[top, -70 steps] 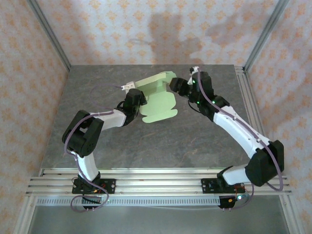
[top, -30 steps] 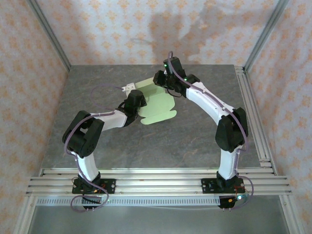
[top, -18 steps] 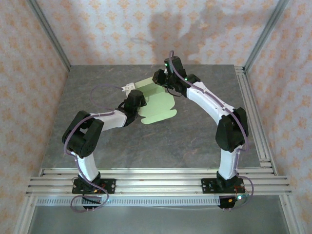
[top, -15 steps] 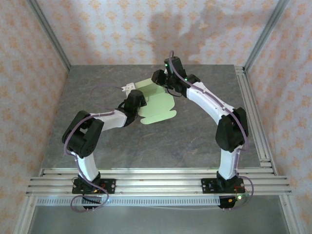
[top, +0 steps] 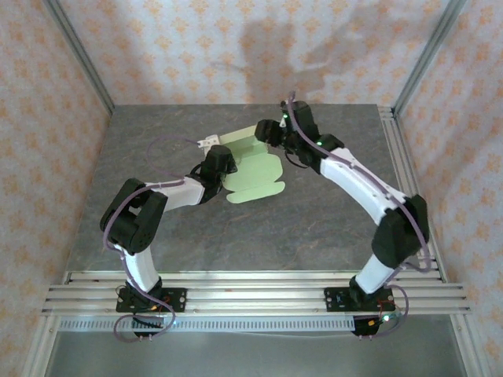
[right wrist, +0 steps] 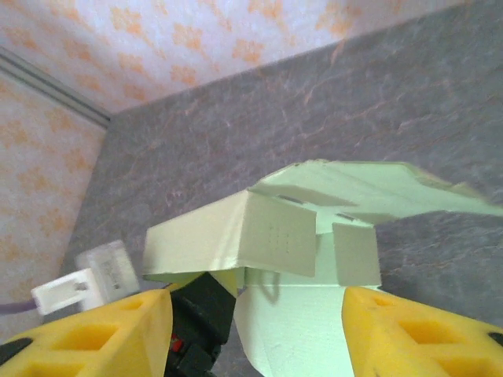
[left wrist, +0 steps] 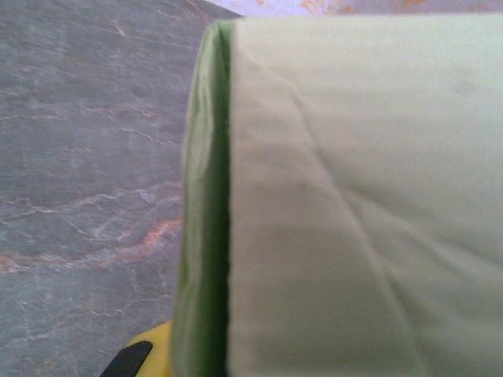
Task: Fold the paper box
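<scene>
Paper box: the pale green die-cut sheet (top: 253,174) lies mid-table, between the two arms. Its near scalloped flap is flat on the grey table (top: 314,228), and its far-left panels are folded up into a low wall.
Left gripper: the left gripper (top: 218,161) sits at the sheet's left edge, under the raised wall. In its wrist view the card is pressed right up to the lens, with one yellow fingertip (left wrist: 145,357) beside it. It looks clamped on the card there, though the jaws themselves are hidden.
Right gripper: the right gripper (right wrist: 255,306) hovers over the far part of the sheet. Its yellow fingers (right wrist: 409,330) are spread wide and nothing is held between them.
Stage: judged early to middle; one wall is up, and the far flaps and tabs stand loose and unlocked.
Risk, springback: the raised panel is thin card, so it may flop open if the left grip loosens before a tab is tucked.
Risk, crushing: if the spread fingers come down on the wall rather than beside a crease, they may buckle it or add a false fold.
Risk, dragging: a sideways push from the right could pull the sheet out of the left grip or skew it on the smooth table.
Risk, collision: the two grippers are near each other, and the left wrist's white connector (right wrist: 86,283) is just beside the working area.
</scene>
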Controlling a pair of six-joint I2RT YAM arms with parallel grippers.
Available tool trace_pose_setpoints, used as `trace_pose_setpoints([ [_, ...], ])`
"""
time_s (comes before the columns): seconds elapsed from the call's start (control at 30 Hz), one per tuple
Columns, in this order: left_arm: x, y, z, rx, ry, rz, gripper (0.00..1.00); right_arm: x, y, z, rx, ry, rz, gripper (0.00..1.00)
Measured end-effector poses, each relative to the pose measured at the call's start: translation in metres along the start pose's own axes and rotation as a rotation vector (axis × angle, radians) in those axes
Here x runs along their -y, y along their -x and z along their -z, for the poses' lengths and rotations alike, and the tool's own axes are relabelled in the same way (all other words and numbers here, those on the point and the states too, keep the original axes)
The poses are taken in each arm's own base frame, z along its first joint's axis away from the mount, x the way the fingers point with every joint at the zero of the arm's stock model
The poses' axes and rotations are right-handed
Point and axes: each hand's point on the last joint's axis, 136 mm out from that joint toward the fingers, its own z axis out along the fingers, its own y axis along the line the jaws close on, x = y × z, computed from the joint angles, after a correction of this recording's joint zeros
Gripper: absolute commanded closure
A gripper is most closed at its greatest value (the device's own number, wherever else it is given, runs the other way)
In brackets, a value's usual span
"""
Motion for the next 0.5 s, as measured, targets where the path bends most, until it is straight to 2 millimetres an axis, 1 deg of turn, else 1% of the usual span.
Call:
trace_pose_setpoints([
  [0.03,0.003,-0.002,0.0,-0.014,-0.019,-0.001,1.0,0.005,0.007,0.012,0.031,0.002,0.006,0.4],
  [0.07,0.006,-0.004,0.0,-0.024,-0.035,-0.001,1.0,0.009,0.012,0.019,0.049,0.001,0.007,0.4],
  [0.1,0.009,-0.006,0.0,-0.038,-0.056,-0.004,1.0,0.02,0.023,0.03,0.087,-0.006,0.003,0.41],
  [0.13,0.013,-0.009,0.0,-0.053,-0.077,-0.007,1.0,0.03,0.03,0.037,0.108,-0.014,-0.003,0.41],
  [0.2,0.021,-0.012,0.001,-0.076,-0.126,-0.011,1.0,0.058,0.043,0.048,0.142,-0.048,-0.024,0.43],
  [0.27,0.028,-0.014,0.003,-0.084,-0.17,-0.016,1.0,0.084,0.05,0.052,0.152,-0.085,-0.042,0.46],
  [0.3,0.03,-0.014,0.003,-0.086,-0.186,-0.021,1.0,0.097,0.05,0.052,0.146,-0.099,-0.051,0.49],
  [0.37,0.038,-0.018,0.005,-0.1,-0.234,-0.036,1.0,0.117,0.048,0.051,0.124,-0.118,-0.064,0.49],
  [0.43,0.042,-0.02,0.007,-0.11,-0.265,-0.05,1.0,0.125,0.043,0.047,0.086,-0.105,-0.053,0.5],
  [0.5,0.049,-0.021,0.009,-0.117,-0.305,-0.061,1.0,0.125,0.034,0.041,0.039,-0.073,-0.033,0.52],
])
